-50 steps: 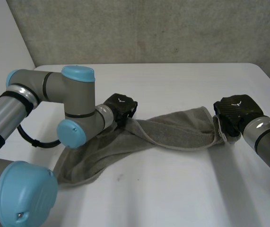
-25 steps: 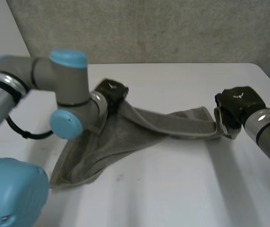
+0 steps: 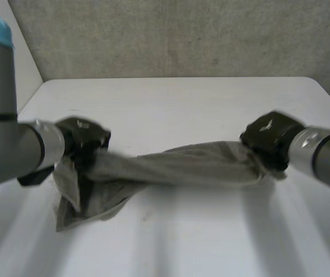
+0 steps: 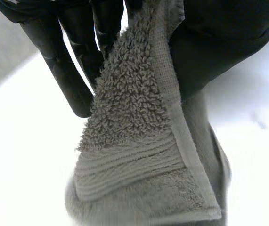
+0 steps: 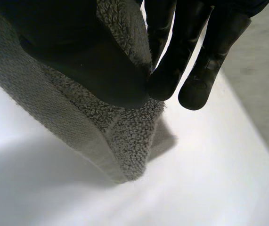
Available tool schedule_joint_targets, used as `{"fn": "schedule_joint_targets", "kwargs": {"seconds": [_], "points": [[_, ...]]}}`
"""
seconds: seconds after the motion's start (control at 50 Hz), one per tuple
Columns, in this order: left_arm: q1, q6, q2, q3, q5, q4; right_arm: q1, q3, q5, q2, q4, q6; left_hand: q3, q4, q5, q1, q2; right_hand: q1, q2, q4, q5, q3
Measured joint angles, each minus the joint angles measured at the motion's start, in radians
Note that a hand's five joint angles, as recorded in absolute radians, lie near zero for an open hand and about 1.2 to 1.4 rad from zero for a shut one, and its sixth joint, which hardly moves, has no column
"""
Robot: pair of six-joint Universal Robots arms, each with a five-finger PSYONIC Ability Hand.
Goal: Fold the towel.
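Note:
A grey terry towel (image 3: 176, 167) is stretched between my two hands above the white table (image 3: 182, 104), its left part sagging down to the tabletop. My left hand (image 3: 84, 141) pinches the towel's left end. In the left wrist view the towel (image 4: 139, 141) hangs from between that hand's thumb (image 4: 219, 47) and fingers (image 4: 68, 70). My right hand (image 3: 269, 138) grips the right end. The right wrist view shows the towel's corner (image 5: 120, 127) clamped under the thumb (image 5: 87, 61) against the fingers (image 5: 205, 56).
A grey concrete wall (image 3: 182, 34) rises behind the table's far edge. The table's left corner (image 3: 43, 86) lies behind my left arm (image 3: 8, 156), and bare white tabletop lies in front of the towel.
My left hand has closed on the towel and swung left and toward the camera, pulling the cloth taut. My right hand has shifted slightly left, still gripping its end.

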Motion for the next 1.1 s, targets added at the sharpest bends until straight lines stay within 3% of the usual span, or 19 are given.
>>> {"fn": "schedule_joint_targets", "kwargs": {"seconds": [0.12, 0.22, 0.32, 0.34, 0.36, 0.46, 0.52, 0.6, 0.74, 0.88, 0.98, 1.04, 1.1], "points": [[0.036, 0.07, -0.058, -0.087, 0.001, 0.105, 0.036, -0.026, 0.021, 0.134, -0.024, -0.014, 0.0, 0.0, 0.0, 0.004, 0.0, 0.0, 0.0, 0.0, 0.001, 0.0], [0.048, 0.142, -0.122, 0.011, 0.0, 0.236, 0.043, -0.158, 0.061, 0.224, -0.114, -0.012, 0.0, 0.0, 0.0, 0.004, 0.0, 0.003, 0.0, 0.0, 0.001, 0.0], [0.047, 0.179, -0.169, 0.336, -0.004, 0.465, 0.043, -0.386, 0.123, 0.257, -0.47, 0.024, 0.0, 0.0, 0.006, 0.009, 0.004, 0.02, 0.0, 0.0, 0.001, 0.0], [0.047, 0.179, -0.169, 0.336, -0.004, 0.465, 0.043, -0.386, 0.123, 0.257, -0.47, 0.024, 0.0, 0.0, 0.006, 0.009, 0.004, 0.02, 0.0, 0.0, 0.001, 0.0], [0.047, 0.167, -0.172, 0.43, -0.006, 0.546, 0.04, -0.409, 0.132, 0.234, -0.625, 0.044, 0.0, 0.0, 0.006, 0.009, 0.004, 0.02, 0.0, 0.0, 0.001, 0.0], [0.056, 0.089, -0.162, 0.561, -0.013, 0.71, 0.033, -0.35, 0.136, 0.141, -0.976, 0.089, 0.0, 0.0, 0.01, 0.009, 0.004, 0.049, 0.0, 0.0, 0.009, 0.0], [0.068, 0.03, -0.151, 0.551, -0.014, 0.731, 0.03, -0.276, 0.131, 0.099, -1.052, 0.1, 0.0, 0.0, 0.01, 0.009, 0.004, 0.061, 0.0, 0.0, 0.015, 0.0], [0.082, -0.009, -0.137, 0.481, -0.007, 0.698, 0.028, -0.209, 0.116, 0.08, -1.018, 0.104, 0.0, 0.0, 0.01, 0.009, 0.004, 0.068, 0.0, 0.0, 0.015, 0.0], [0.098, -0.032, -0.095, 0.094, 0.062, 0.6, 0.018, -0.03, 0.015, 0.109, -0.73, 0.102, 0.001, 0.0, 0.011, 0.026, 0.004, 0.072, 0.0, 0.0, 0.019, 0.003], [0.084, 0.028, -0.121, -0.2, 0.112, 0.66, 0.012, 0.087, -0.005, 0.204, -0.584, 0.093, -0.038, -0.04, -0.019, 0.019, -0.037, 0.073, 0.0, 0.0, 0.022, 0.003], [0.079, 0.109, -0.162, -0.29, 0.115, 0.711, -0.004, 0.123, 0.014, 0.238, -0.542, 0.091, -0.161, -0.164, -0.148, -0.114, -0.165, 0.073, 0.0, 0.0, 0.023, 0.003], [0.079, 0.209, -0.192, -0.347, 0.113, 0.75, -0.039, 0.156, 0.046, 0.236, -0.516, 0.096, -0.344, -0.337, -0.319, -0.287, -0.343, 0.073, 0.0, 0.0, 0.023, 0.003], [0.08, 0.24, -0.189, -0.364, 0.111, 0.759, -0.06, 0.176, 0.055, 0.213, -0.514, 0.099, -0.52, -0.525, -0.506, -0.463, -0.52, 0.073, 0.0, 0.0, 0.023, 0.003]]}}
